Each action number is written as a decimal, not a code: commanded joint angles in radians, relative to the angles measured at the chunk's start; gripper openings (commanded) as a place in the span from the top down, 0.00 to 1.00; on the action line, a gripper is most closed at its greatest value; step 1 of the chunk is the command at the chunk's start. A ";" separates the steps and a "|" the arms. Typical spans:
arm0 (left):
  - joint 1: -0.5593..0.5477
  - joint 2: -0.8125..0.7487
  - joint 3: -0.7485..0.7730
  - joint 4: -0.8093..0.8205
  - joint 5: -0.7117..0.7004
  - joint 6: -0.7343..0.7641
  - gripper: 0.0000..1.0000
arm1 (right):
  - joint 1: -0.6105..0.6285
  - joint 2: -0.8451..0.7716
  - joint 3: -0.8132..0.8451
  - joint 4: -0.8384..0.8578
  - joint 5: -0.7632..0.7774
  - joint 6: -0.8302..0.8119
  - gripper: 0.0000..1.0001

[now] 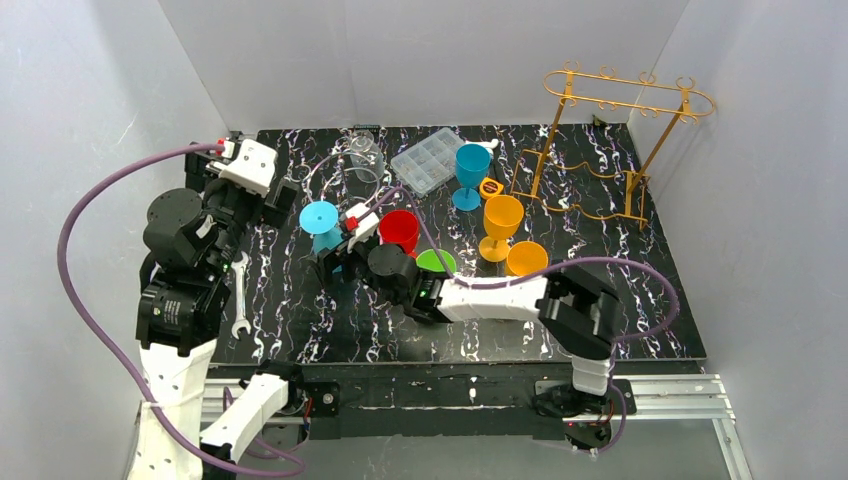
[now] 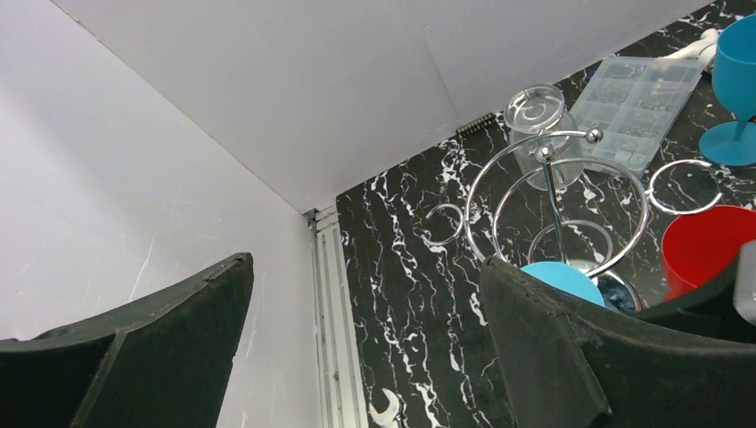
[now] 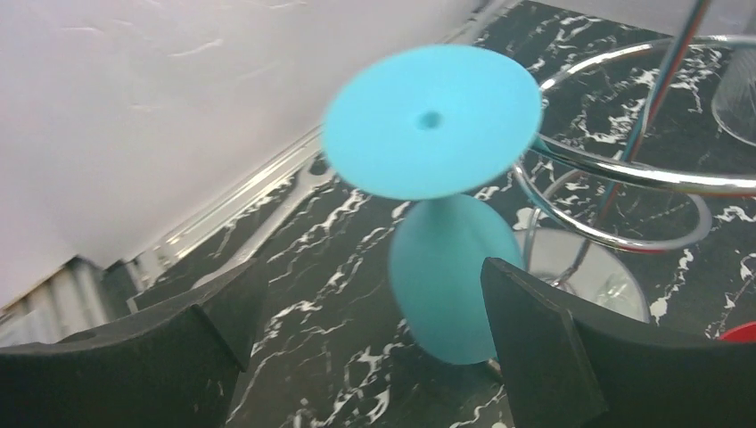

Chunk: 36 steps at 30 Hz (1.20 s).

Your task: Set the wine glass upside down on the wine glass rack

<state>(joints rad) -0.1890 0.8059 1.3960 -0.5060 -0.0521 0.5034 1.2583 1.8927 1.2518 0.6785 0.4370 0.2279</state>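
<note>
A light-blue wine glass (image 3: 441, 276) is upside down, foot (image 3: 432, 120) up and bowl down, tilted and blurred. It sits beside the chrome wire rack (image 3: 624, 169), its foot at the edge of one ring. The foot hides the stem, so I cannot tell whether it hangs in the ring. My right gripper (image 3: 374, 285) is open; the bowl sits just inside its right finger, with a wide gap to the left one. From above, the glass (image 1: 320, 217) is at my right gripper (image 1: 332, 258). My left gripper (image 2: 365, 267) is open and empty, left of the rack (image 2: 553, 178).
A red cup (image 1: 400, 230) and green glass (image 1: 436, 262) lie by my right wrist. Behind stand a teal glass (image 1: 472, 170), orange glass (image 1: 502, 222), orange cup (image 1: 527, 258), clear box (image 1: 428, 160) and clear glass (image 1: 365, 155). Gold stand (image 1: 620, 140) at back right, wrench (image 1: 241, 295) at left.
</note>
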 commanded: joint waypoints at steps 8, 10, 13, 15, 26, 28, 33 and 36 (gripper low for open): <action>0.003 0.052 0.137 -0.131 0.049 -0.094 0.02 | 0.077 -0.327 -0.071 -0.359 0.030 0.040 0.02; 0.002 0.061 0.153 -0.152 0.052 -0.109 0.02 | 0.058 -0.357 0.007 -0.504 0.050 0.045 0.02; 0.002 0.098 0.193 -0.203 0.066 -0.155 0.02 | -0.035 -0.341 0.192 -0.814 0.039 0.096 0.02; 0.002 0.112 0.189 -0.216 0.066 -0.177 0.02 | -0.110 -0.324 0.286 -0.926 -0.036 0.085 0.02; 0.006 0.249 0.309 -0.306 -0.085 -0.227 0.02 | -0.221 -0.044 0.789 -1.088 -0.193 -0.169 0.14; 0.007 0.254 0.309 -0.305 -0.088 -0.237 0.02 | -0.222 0.013 0.876 -1.127 -0.211 -0.190 0.16; 0.006 0.277 0.308 -0.295 -0.117 -0.247 0.02 | -0.228 0.103 0.955 -1.157 -0.238 -0.203 0.30; 0.009 0.276 0.322 -0.290 -0.115 -0.247 0.02 | -0.229 0.112 0.939 -1.125 -0.242 -0.220 0.39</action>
<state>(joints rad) -0.1864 1.0828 1.6855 -0.7979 -0.1436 0.2741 1.0344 2.0102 2.1506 -0.4561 0.2226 0.0490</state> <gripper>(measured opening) 0.983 0.646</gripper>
